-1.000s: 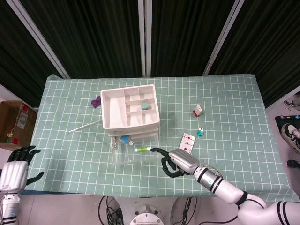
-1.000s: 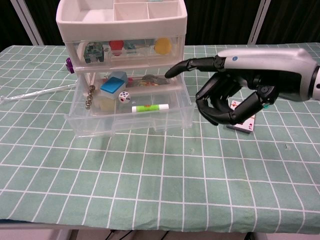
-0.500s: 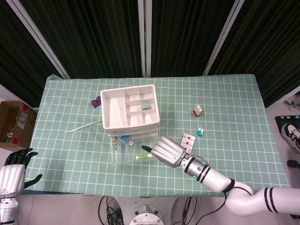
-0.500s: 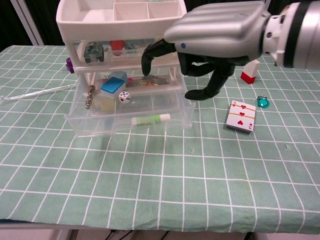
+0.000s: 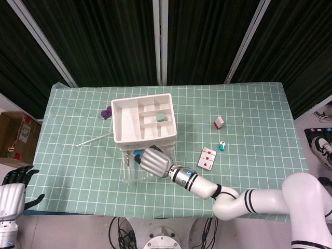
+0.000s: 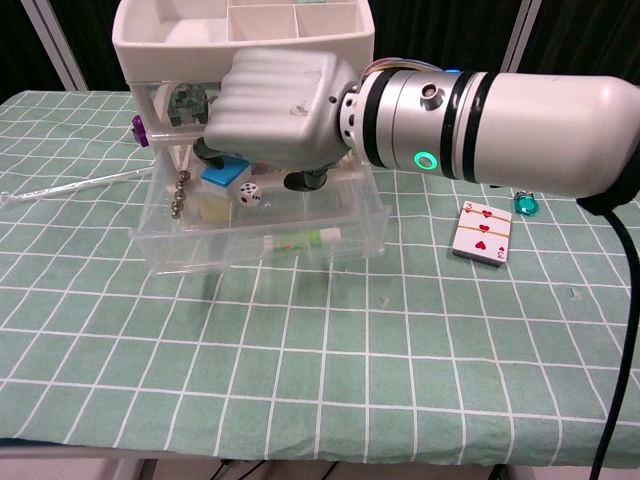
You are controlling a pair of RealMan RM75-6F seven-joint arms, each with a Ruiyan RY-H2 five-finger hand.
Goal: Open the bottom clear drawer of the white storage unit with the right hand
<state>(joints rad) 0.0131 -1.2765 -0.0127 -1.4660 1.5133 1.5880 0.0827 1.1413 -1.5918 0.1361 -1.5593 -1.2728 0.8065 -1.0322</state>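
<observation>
Green grid-checked tablecloth (image 5: 249, 109) spans the table before black curtains (image 5: 109, 36); right hand (image 6: 275, 110) over the bottom clear drawer (image 6: 260, 245), grip indeterminate.

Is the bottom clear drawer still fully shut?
No, in the chest view the bottom clear drawer stands pulled out in front of the white storage unit, with the right hand above its open contents.

Silver right hand (image 6: 280, 105), black fingers (image 6: 300, 180)

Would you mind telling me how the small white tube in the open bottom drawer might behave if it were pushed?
The tube looks round and lies on its side, so it would probably roll. It seems small and light. The smooth clear drawer floor likely lets it slide.
</observation>
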